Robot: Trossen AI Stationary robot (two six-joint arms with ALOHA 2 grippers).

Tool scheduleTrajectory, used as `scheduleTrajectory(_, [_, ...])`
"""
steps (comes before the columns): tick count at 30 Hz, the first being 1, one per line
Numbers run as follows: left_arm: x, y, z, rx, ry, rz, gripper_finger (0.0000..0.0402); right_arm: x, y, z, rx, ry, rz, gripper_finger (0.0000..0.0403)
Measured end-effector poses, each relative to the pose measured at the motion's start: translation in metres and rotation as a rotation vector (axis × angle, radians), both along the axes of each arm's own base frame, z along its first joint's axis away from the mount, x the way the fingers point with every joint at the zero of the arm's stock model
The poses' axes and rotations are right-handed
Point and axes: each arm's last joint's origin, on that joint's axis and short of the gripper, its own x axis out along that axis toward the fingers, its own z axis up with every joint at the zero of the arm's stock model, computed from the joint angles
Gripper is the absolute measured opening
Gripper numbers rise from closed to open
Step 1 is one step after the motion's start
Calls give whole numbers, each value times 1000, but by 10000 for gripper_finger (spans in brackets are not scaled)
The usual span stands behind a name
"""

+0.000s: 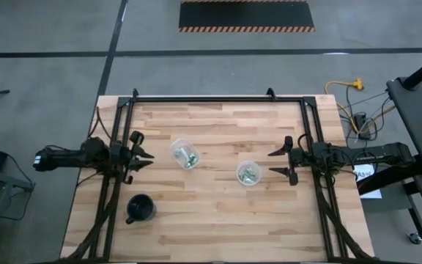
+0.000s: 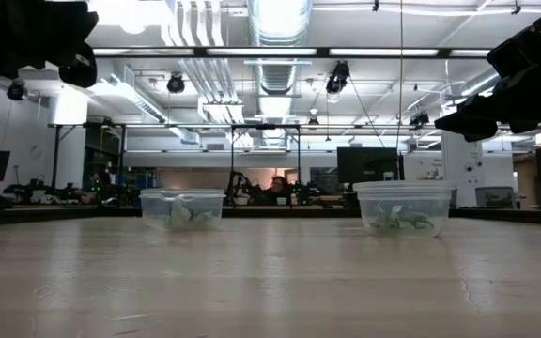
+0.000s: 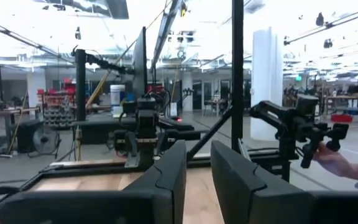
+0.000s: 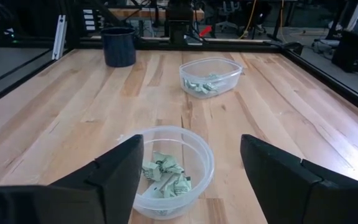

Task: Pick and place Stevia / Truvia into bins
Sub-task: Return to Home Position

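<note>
Two clear bins stand on their bases on the wooden table, both holding several pale green-and-white Stevia packets. The left bin (image 1: pixel 184 153) (image 2: pixel 182 208) (image 4: pixel 209 76) lies in front of my left gripper (image 1: pixel 145 152) (image 3: pixel 198 167), which is nearly closed, raised and pointing level toward the table's right. The right bin (image 1: pixel 248 173) (image 2: pixel 404 208) (image 4: pixel 169 169) sits just before my right gripper (image 1: pixel 277 163) (image 4: pixel 191 143), which is wide open and hovers above the table, pointing left. Packets (image 4: pixel 165 174) lie loose in the right bin. I see no packets on the bare table.
A black cup (image 1: pixel 141 209) (image 4: pixel 118 46) stands near the table's near-left corner. A black frame (image 1: pixel 218 98) runs along the far edge and both sides. Bare wood lies between and around the bins. Beyond the table a person's hand (image 3: pixel 335 163) holds a handle.
</note>
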Motion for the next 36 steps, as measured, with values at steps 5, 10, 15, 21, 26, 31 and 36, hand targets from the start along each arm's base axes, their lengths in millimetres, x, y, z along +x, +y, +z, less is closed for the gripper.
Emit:
scheduleTrajectory(5, [2,0,-4,10,5,7,57,0,0,0,0,0,0,252])
scheduleTrajectory(10, [3,0,-11,41,30,17,57,0,0,0,-1,1,0,254])
scheduleTrajectory(15, [4,0,-19,70,110,23,57,0,0,0,0,0,0,259])
scheduleTrajectory(21, [5,0,-22,89,146,34,57,0,0,0,-2,1,0,258])
scheduleTrajectory(26, [5,0,-21,48,140,27,57,0,0,0,-2,1,0,252])
scheduleTrajectory(31, [4,0,-20,35,122,25,57,0,0,0,-2,1,0,253])
scheduleTrajectory(36, [5,0,-27,69,194,30,57,0,0,0,-2,1,0,258])
